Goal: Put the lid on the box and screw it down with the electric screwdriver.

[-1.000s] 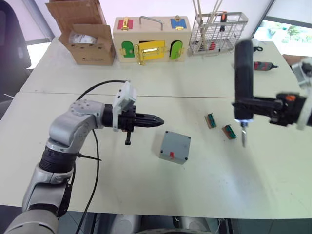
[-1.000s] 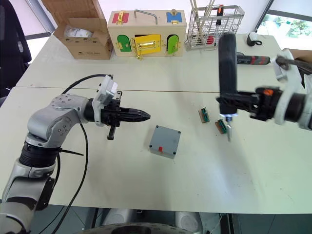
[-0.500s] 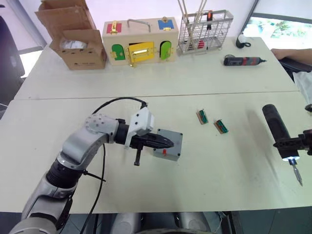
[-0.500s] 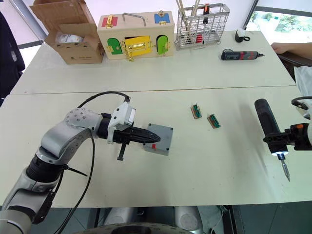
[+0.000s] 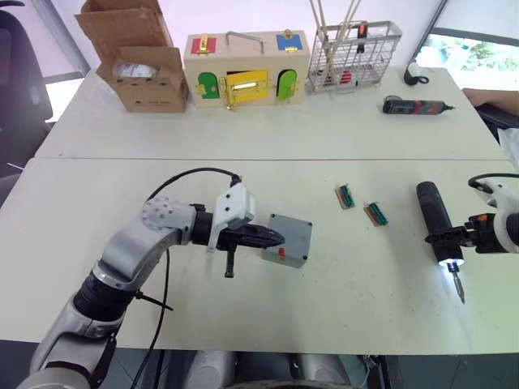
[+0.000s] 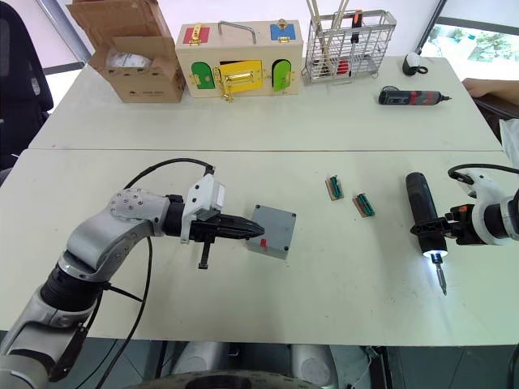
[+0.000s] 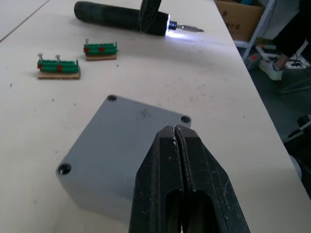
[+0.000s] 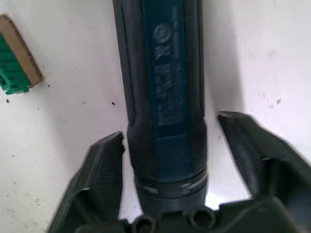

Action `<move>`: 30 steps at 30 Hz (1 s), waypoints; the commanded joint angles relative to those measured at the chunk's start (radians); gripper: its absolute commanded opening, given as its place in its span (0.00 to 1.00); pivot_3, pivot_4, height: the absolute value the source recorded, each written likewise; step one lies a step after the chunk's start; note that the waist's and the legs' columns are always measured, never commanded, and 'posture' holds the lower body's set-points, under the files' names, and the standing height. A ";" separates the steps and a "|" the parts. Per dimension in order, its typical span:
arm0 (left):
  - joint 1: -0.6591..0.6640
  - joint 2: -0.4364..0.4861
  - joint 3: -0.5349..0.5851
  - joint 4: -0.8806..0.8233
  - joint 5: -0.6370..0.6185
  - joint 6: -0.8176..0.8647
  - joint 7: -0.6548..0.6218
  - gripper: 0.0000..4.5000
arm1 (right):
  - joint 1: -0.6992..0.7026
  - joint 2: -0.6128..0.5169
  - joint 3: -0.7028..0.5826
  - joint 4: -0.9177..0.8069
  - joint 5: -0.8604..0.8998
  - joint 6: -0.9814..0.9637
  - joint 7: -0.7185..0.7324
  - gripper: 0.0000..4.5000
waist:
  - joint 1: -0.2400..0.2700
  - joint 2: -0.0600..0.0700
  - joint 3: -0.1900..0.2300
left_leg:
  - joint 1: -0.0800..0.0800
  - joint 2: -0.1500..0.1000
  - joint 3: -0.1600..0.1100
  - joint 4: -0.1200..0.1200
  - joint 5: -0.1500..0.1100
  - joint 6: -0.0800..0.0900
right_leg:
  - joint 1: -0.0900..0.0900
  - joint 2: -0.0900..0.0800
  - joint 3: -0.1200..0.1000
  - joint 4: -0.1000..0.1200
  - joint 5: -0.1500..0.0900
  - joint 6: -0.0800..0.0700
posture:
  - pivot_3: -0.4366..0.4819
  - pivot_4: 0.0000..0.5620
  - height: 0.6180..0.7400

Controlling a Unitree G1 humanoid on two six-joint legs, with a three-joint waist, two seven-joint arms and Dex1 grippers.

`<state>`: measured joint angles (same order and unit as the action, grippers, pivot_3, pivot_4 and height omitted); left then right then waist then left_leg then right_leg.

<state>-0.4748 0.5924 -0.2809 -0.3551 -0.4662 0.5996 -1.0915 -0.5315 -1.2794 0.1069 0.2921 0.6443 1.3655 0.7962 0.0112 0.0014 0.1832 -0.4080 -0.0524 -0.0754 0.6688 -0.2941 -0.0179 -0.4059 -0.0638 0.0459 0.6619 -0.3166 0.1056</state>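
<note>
Your closed left end effector point(image 5: 272, 238) is hovering over the small square grey plastic box point(image 5: 289, 240), while your open right end effector point(image 8: 170, 145) is straddling the thick dark electric screwdriver point(image 6: 423, 211) lying on the surface.

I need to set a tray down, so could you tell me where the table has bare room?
Bare: the near strip in front of the box, and the middle band behind it. Crowded: the far edge, from cardboard box to wire basket, and around the electric screwdriver.

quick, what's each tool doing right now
Left tool: closed, holding nothing, tips over the lid on the box.
Right tool: open around the electric screwdriver, fingers not pressing it.
</note>
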 commanded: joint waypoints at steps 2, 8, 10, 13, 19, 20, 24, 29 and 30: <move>-0.007 0.003 0.053 0.029 -0.028 0.000 -0.001 0.00 | 0.029 -0.021 -0.042 -0.072 -0.061 -0.064 0.007 1.00 | 0.000 0.000 0.000 | 0.000 0.000 0.000 0.000 0.000 0.000 | 0.000 0.000 0.000 0.000 0.000 0.000 | 0.48 0.27 1.00; -0.070 -0.013 0.186 0.195 -0.057 0.017 0.065 0.00 | 0.052 -0.117 -0.158 -0.240 -0.117 -0.352 0.138 1.00 | 0.000 0.003 0.001 | -0.001 -0.001 0.001 0.000 0.000 0.000 | -0.003 0.000 -0.001 0.003 0.000 0.000 | 0.48 0.27 1.00; -0.078 -0.006 0.187 0.237 -0.032 0.009 0.074 0.00 | 0.166 -0.120 -0.243 -0.396 -0.091 -0.414 0.198 1.00 | 0.000 0.003 0.000 | -0.001 0.000 0.000 -0.001 0.000 0.000 | -0.003 0.001 -0.002 0.003 0.000 0.000 | 0.48 0.27 1.00; -0.044 0.027 0.143 0.247 0.017 -0.010 0.051 0.00 | 0.390 -0.042 -0.365 -0.681 -0.011 -0.393 0.233 1.00 | 0.000 -0.004 -0.003 | -0.001 0.002 -0.003 -0.002 0.002 -0.003 | -0.003 0.002 -0.004 0.003 0.000 0.000 | 0.48 0.27 1.00; 0.029 0.051 0.086 0.212 0.067 -0.007 0.048 0.00 | 0.579 0.212 -0.318 -0.968 0.031 -0.372 0.062 1.00 | 0.002 -0.005 -0.003 | -0.001 -0.001 -0.002 0.001 0.002 -0.003 | -0.002 -0.001 -0.002 0.003 0.000 0.001 | 0.48 0.27 1.00; 0.036 0.044 0.082 0.197 0.061 0.007 0.053 0.00 | 0.581 0.261 -0.287 -0.983 0.022 -0.373 0.020 1.00 | 0.003 -0.006 -0.003 | 0.000 -0.001 -0.003 0.002 0.001 -0.002 | 0.000 -0.001 -0.002 0.003 0.001 0.001 | 0.48 0.27 1.00; 0.049 0.050 0.053 0.169 0.071 0.019 0.040 0.00 | 0.553 0.392 -0.185 -1.002 -0.021 -0.373 -0.098 1.00 | 0.002 -0.006 -0.003 | 0.000 -0.001 -0.006 0.005 0.001 -0.001 | 0.002 -0.001 -0.003 0.004 0.001 0.001 | 0.48 0.27 1.00; 0.042 0.069 -0.054 0.215 0.198 -0.092 0.009 0.00 | 0.518 0.482 -0.097 -1.008 -0.020 -0.350 -0.165 1.00 | 0.000 -0.005 -0.003 | 0.000 -0.001 -0.006 0.006 0.003 -0.005 | 0.002 0.000 -0.003 0.004 0.001 0.001 | 0.48 0.27 1.00; 0.033 0.057 -0.053 0.227 0.194 -0.094 0.004 0.00 | 0.509 0.496 -0.086 -1.003 -0.023 -0.346 -0.177 1.00 | 0.001 -0.005 -0.003 | 0.000 -0.001 -0.006 0.006 0.003 -0.005 | 0.002 0.000 -0.003 0.004 0.001 0.001 | 0.48 0.27 1.00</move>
<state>-0.4284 0.6544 -0.3370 -0.1246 -0.2831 0.5344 -1.0740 -0.0089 -0.7959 0.0145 -0.6823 0.6210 1.0196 0.6355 0.0119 -0.0038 0.1799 -0.4082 -0.0535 -0.0810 0.6749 -0.2913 -0.0228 -0.4042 -0.0639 0.0425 0.6662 -0.3155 0.1066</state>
